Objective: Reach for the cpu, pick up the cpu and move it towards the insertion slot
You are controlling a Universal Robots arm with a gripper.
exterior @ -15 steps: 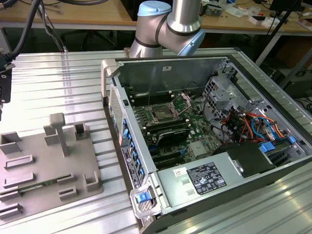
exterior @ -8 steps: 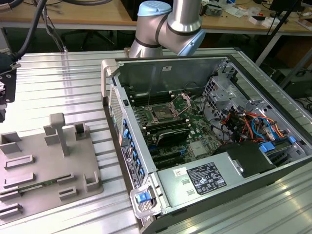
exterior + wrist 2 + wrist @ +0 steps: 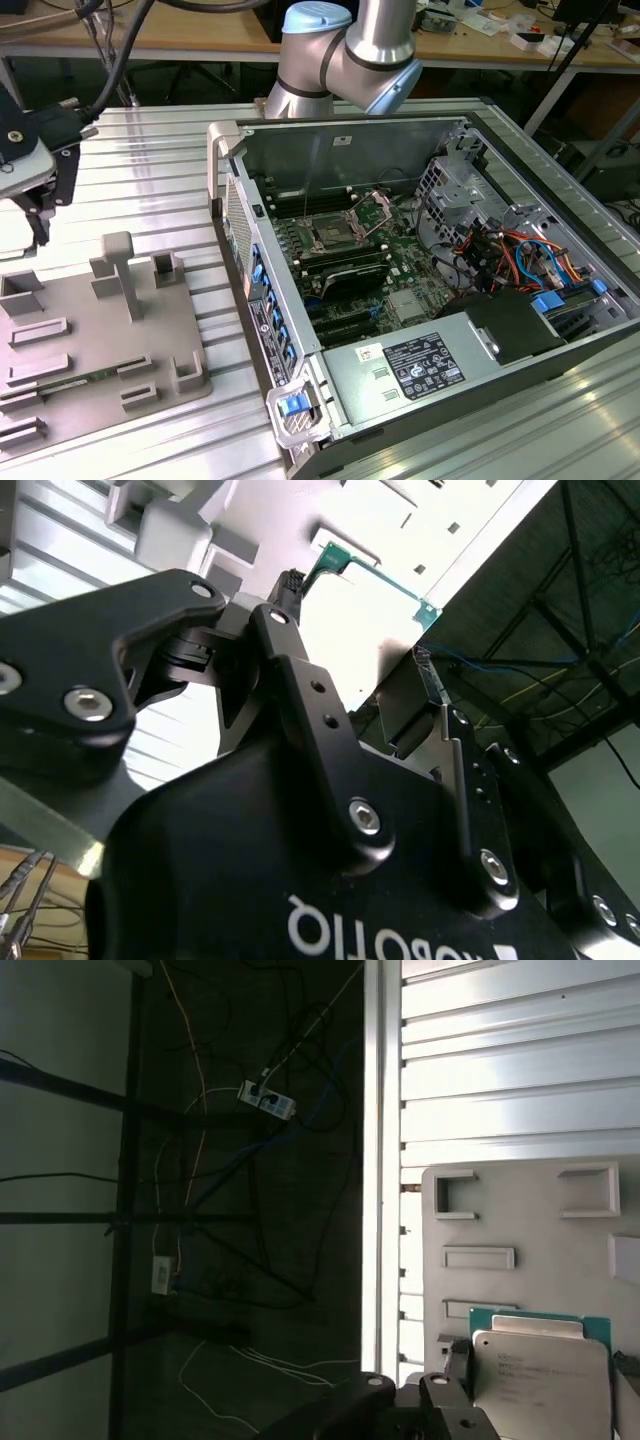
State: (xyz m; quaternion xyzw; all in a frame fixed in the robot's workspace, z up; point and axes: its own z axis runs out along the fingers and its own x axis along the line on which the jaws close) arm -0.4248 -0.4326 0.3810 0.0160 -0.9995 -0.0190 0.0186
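The cpu (image 3: 545,1372), a flat square chip with a silvery top and a thin green rim, sits between my black fingers (image 3: 455,1365), held above the grey fixture tray (image 3: 520,1215). Its green edge (image 3: 350,565) shows past the fingers (image 3: 300,680) in the second wrist view. In the exterior view my gripper (image 3: 45,200) hangs at the far left, above the tray's (image 3: 100,350) back corner. The insertion slot (image 3: 330,236), a metal-framed socket with its bracket raised, lies on the green motherboard inside the open computer case, well toward the exterior view's right of the gripper.
The case's tall side wall (image 3: 232,210) stands between the tray and the motherboard. Upright blocks (image 3: 118,268) rise from the tray. The robot arm (image 3: 345,55) stands behind the case. Coloured cables (image 3: 500,255) crowd the case's right half. The ribbed metal table (image 3: 150,180) ends beside the tray.
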